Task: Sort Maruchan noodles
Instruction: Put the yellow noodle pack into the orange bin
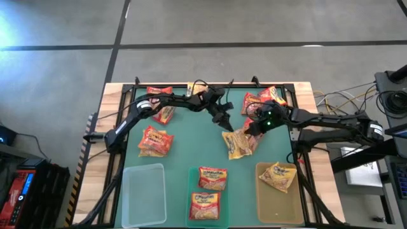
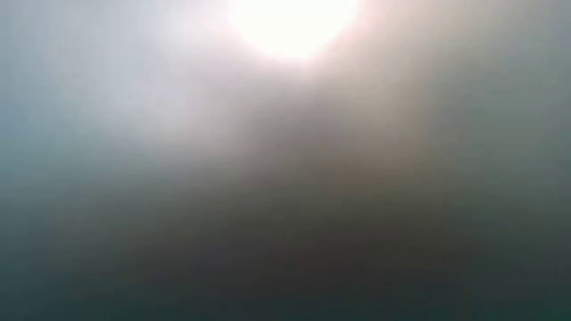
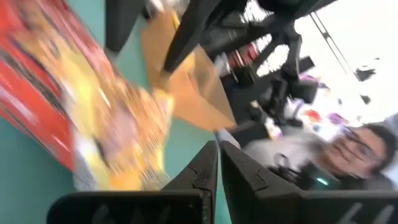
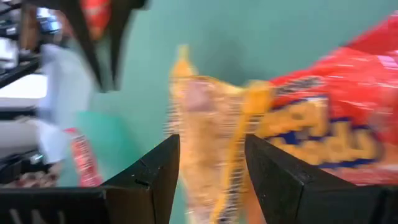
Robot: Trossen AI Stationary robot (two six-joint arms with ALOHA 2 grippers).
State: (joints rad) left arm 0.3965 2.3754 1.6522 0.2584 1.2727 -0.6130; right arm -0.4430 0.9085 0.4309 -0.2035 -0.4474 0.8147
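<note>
Loose noodle packets lie on the green mat: red ones at the far left [image 1: 160, 97], mid-left [image 1: 156, 141] and far right [image 1: 262, 102]. A yellow packet [image 1: 238, 144] sits mid-table under my right gripper [image 1: 253, 129], which is part open. My left gripper [image 1: 222, 119] hovers just left of that packet with its fingers shut [image 3: 219, 149] and touches nothing. The left wrist view shows a red packet [image 3: 56, 93] and the yellow one [image 3: 186, 81] ahead of it. The low view shows only glare. My right gripper holds nothing, its two fingers apart over the yellow packet at the packet's far right end [image 4: 208, 118], by a crinkled edge. The fingers come from above, slanting in from the table's right. The packet trails toward the near edge below them [image 1: 236, 147].
Three shallow bins line the near edge. The clear left bin [image 1: 130, 191] holds nothing, the green middle bin [image 1: 191, 191] holds two red packets, and the right bin [image 1: 294, 203] holds one yellow packet. A person [image 3: 360, 149] shows beyond the table. Cables lie off the table to the right.
</note>
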